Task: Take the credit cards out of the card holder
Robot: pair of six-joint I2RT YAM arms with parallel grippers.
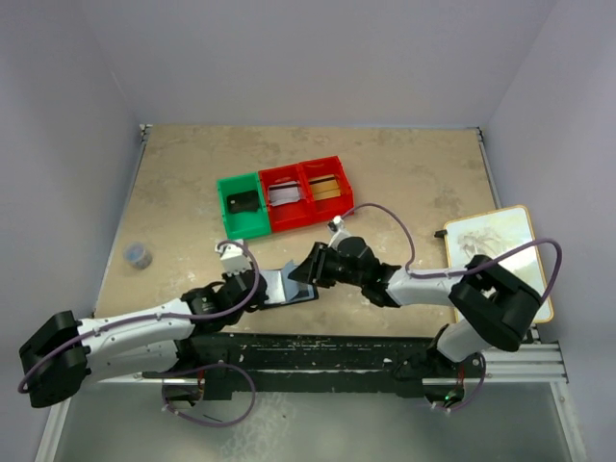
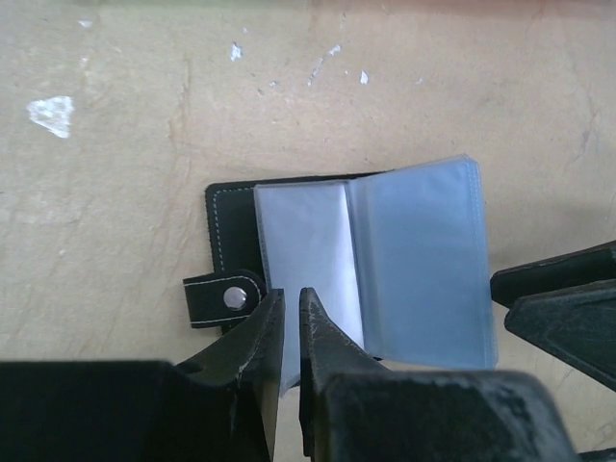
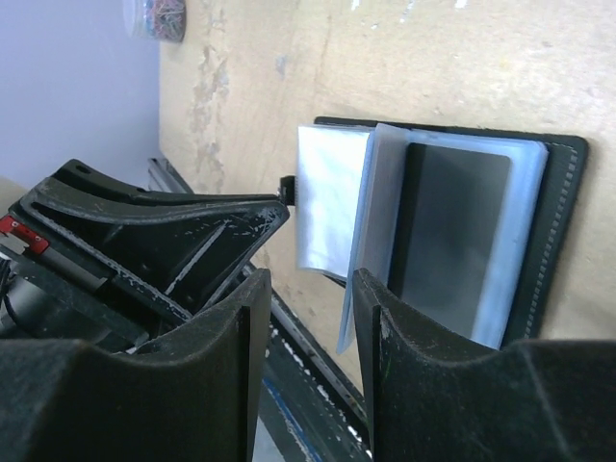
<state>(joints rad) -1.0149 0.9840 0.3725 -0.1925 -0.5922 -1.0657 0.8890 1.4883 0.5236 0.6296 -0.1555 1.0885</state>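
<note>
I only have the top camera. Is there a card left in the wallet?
Observer: Yes, the right wrist camera shows a dark grey card inside a clear sleeve of the wallet.
Operator: What is the left end effector doing?
Observer: It is shut on the wallet's near edge, beside the snap tab.
Operator: And the right one?
Observer: The right end effector is open, a lifted sleeve beside one finger.
</note>
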